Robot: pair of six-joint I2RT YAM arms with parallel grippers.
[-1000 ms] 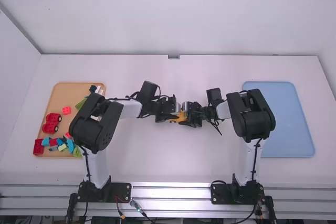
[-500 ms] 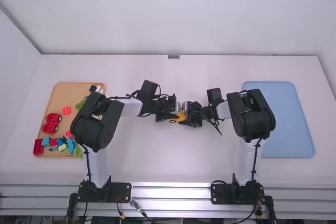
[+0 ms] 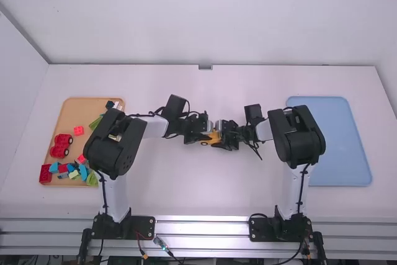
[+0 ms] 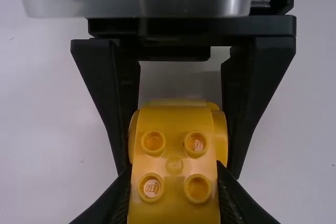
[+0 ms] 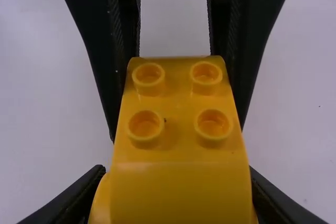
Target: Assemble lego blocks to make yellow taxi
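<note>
Above the middle of the white table [image 3: 186, 193], the left hand [image 3: 208, 136] and the right hand [image 3: 222, 141] met over a glossy yellow block body [image 3: 214, 136], both clenched on it. In the left wrist view, the left hand [image 4: 174, 195] pinched a smooth plastic part topped by four round, hollow-centred studs [image 4: 151, 188], set two by two. Tiny raised lettering stood inside some of them. Just beyond, the yellow widened into rounded sides between the right hand's dark, tapering fingers [image 4: 249, 87].

In the right wrist view, the right hand [image 5: 176, 203] gripped a broad, curved, shiny stretch of the same yellow body, and past it the same four studs stood upright between the left hand's fingers, whose matt black pads [image 5: 116, 19] were finely ribbed. Whether the body was one block or several pressed together, I could not tell.

On the left side of the table lay a flat tan tray [image 3: 77, 110] with rounded corners. It carried a bright red, wheeled-looking piece [image 3: 61, 146], a small red block [image 3: 79, 130] and, in its near part, a jumble of blue, red and green blocks [image 3: 74, 174], with a dark red block [image 3: 45, 174] at the corner. A smooth pale-blue tray [image 3: 338, 141] lay on the right side.
</note>
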